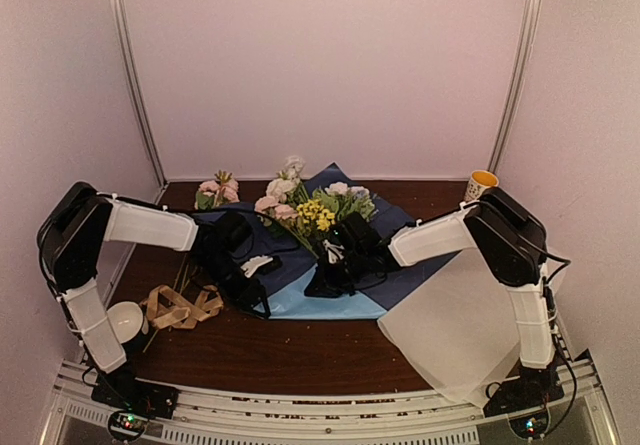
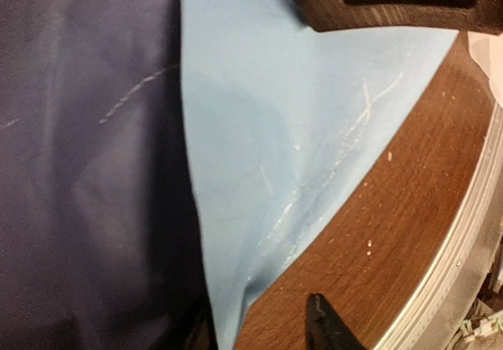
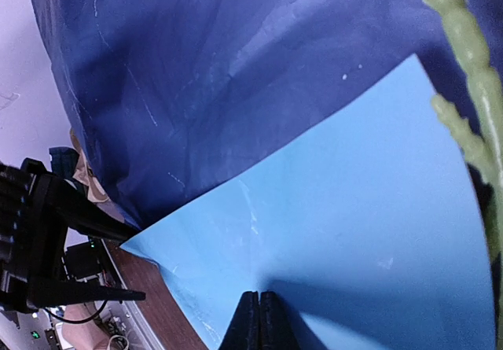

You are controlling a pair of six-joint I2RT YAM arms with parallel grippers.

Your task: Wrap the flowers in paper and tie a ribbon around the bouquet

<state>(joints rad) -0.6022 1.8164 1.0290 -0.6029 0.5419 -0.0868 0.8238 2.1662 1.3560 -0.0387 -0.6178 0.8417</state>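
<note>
Blue paper [image 1: 300,305] lies spread at the centre of the table [image 1: 280,355], navy face up across most of it and a light-blue wedge showing at the lower edge. On it rest the flowers [image 1: 310,208], blooms toward the top of the frame.

The wrapping step looks to be in hand, with no cone formed yet. The ribbon [image 1: 180,307] sits in loose loops at lower left, apart from the paper.

The left gripper [image 2: 306,152] hovers over the seam where navy meets light blue, fingers parted and grasping nothing. The right gripper [image 3: 258,299] has its fingers pressed together on the light-blue face. A faint crease runs up from them, but I cannot tell whether a fold of paper is nipped between them.

Next, I judge, one side must be gripped by its edge and drawn over the stems without dragging the blooms.

From above, both grippers hide the lower stems. At least two green stems show, cut off at the right of the right wrist view.
</note>
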